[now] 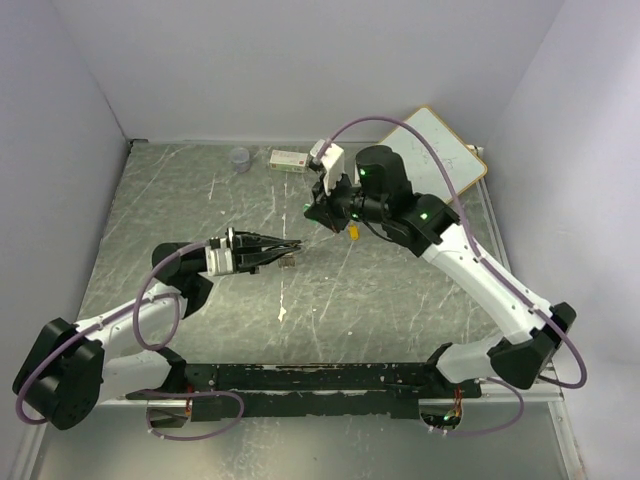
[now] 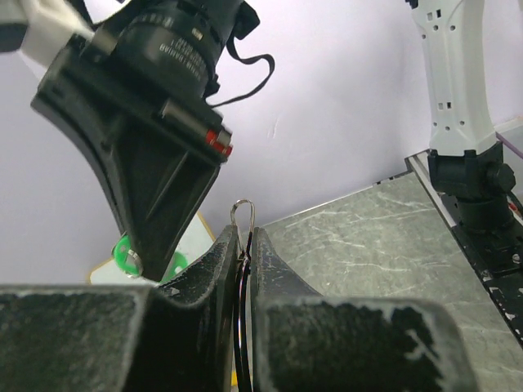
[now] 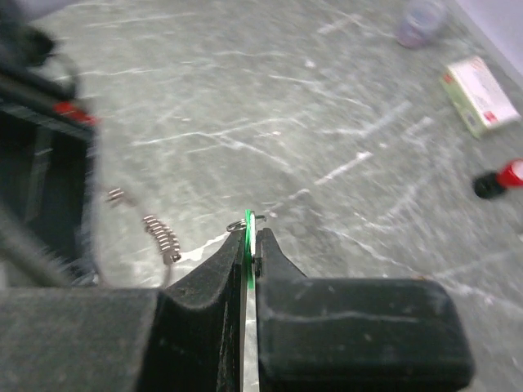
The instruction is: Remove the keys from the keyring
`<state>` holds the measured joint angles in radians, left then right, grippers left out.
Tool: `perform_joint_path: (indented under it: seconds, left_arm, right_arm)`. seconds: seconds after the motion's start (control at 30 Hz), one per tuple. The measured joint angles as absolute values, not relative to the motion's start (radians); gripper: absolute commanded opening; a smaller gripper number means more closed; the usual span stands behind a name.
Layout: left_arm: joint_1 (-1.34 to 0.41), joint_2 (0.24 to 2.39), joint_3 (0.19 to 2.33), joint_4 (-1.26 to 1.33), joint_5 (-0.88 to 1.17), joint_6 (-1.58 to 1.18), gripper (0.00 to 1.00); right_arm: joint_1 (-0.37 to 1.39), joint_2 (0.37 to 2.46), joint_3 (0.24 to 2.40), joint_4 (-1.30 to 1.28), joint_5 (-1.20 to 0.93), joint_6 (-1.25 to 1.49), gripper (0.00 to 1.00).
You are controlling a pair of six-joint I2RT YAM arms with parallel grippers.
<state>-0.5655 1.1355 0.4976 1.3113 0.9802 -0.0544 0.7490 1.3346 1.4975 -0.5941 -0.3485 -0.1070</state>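
Note:
My left gripper (image 1: 293,245) is shut on the keyring (image 2: 243,214), a thin silvery wire ring held edge-on, its loop sticking out past the fingertips. My right gripper (image 1: 318,213) is just beyond and above it, shut on the green key (image 3: 249,235). A small wire loop (image 3: 237,225) shows at that key's tip. The green key also shows in the left wrist view (image 2: 125,252) at the right gripper's tips. A yellow-orange key (image 1: 353,231) shows under the right arm. The pinkish and silvery keys are hidden.
A small box (image 1: 290,159) and a clear cup (image 1: 240,158) stand at the back. A whiteboard (image 1: 445,150) leans at the back right. A red-and-black knob (image 3: 500,180) lies on the table. A small metal coil (image 3: 160,235) hangs left of my right fingers.

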Motion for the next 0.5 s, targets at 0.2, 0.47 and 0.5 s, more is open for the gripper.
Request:
perform_joint_path:
  seconds: [0.2,0.47,0.5]
  left_arm:
    - [-0.566,1.15,0.532,1.141,0.91,0.021,0.07]
    - [-0.532,1.325,0.609,0.92,0.707,0.027,0.07]
    - [-0.519,1.357,0.614,0.914,0.69,0.006,0.07]
  right_arm:
    - [0.738,1.412,1.466,-0.55,-0.107,-0.036,0.0]
    - [0.611,1.437,1.384,-0.441,0.018,0.048,0.0]
    - [0.597,1.437,1.369,-0.421,0.033,0.057,0.0]
